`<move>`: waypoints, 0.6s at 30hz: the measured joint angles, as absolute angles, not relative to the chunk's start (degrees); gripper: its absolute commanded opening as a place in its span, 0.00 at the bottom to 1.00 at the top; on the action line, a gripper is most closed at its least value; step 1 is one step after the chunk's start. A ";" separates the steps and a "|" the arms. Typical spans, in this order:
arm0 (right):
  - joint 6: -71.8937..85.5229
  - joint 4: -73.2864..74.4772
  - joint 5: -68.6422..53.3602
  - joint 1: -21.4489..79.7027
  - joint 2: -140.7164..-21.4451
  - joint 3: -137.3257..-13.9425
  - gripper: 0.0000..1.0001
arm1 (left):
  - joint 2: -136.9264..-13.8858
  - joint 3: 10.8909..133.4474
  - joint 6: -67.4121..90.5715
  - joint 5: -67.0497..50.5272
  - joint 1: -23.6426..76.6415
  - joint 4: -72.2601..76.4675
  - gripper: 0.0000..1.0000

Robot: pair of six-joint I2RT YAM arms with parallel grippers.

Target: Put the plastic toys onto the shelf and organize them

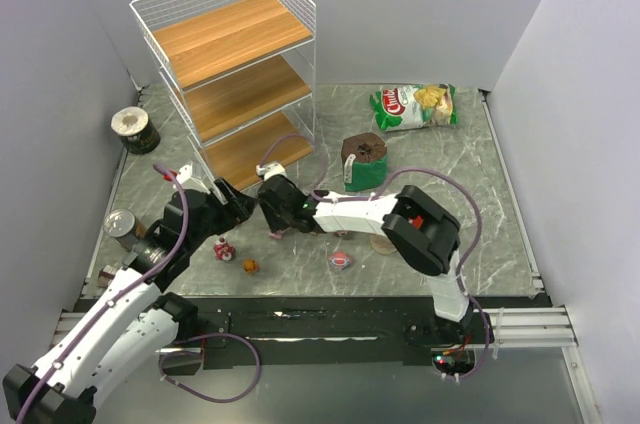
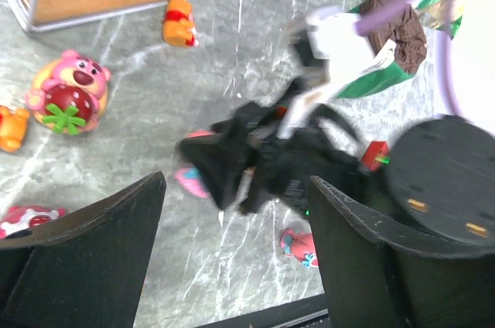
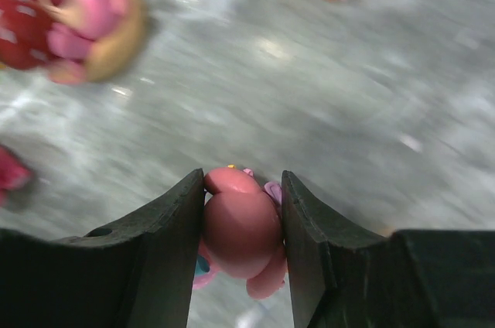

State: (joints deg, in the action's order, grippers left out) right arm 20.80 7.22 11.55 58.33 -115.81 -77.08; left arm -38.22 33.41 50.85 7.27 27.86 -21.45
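The right end effector [image 3: 241,189] was clenched on a pink figurine [image 3: 241,227], gripped between both fingers low over the grey worktop [image 1: 440,194], on the near side of the shelf [image 1: 235,84]; contact with the worktop could not be determined. The left end effector [image 2: 236,185] stood released, jaws wide, holding nothing, just left of the right one. A pink bear figurine [image 2: 66,92] and an orange figurine [image 2: 179,22] lay on the worktop beside the shelf's bottom tier. A red-and-white figurine [image 1: 224,251] lay nearer the arm bases.
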 measured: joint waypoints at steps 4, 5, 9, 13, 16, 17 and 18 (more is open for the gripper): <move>21.28 10.07 15.11 57.65 -110.67 -74.54 0.06 | -40.47 31.88 52.05 4.64 27.83 -18.74 0.70; 21.41 10.59 15.73 57.49 -109.47 -74.48 0.06 | -41.15 31.18 52.36 3.64 27.86 -17.56 0.69; 22.06 11.33 17.52 57.23 -104.12 -74.46 0.06 | -44.56 28.77 53.36 -0.69 27.83 -12.58 0.62; 22.94 11.62 18.48 57.21 -99.81 -74.46 0.06 | -48.71 26.70 53.58 -6.04 27.86 -5.41 0.62; 23.18 12.19 18.76 57.21 -98.41 -74.56 0.06 | -49.54 25.47 53.78 -8.80 27.86 -1.06 0.64; 23.22 12.40 18.70 57.21 -98.19 -74.56 0.06 | -49.54 25.23 53.80 -9.45 27.86 0.25 0.65; 23.35 12.67 18.61 57.21 -98.08 -74.56 0.06 | -49.54 25.02 53.78 -10.09 27.86 1.69 0.65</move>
State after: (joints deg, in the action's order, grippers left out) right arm 23.35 12.67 18.61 57.21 -98.08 -74.56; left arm -49.54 25.02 53.78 -10.09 27.86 1.69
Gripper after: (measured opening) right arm 0.484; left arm 0.637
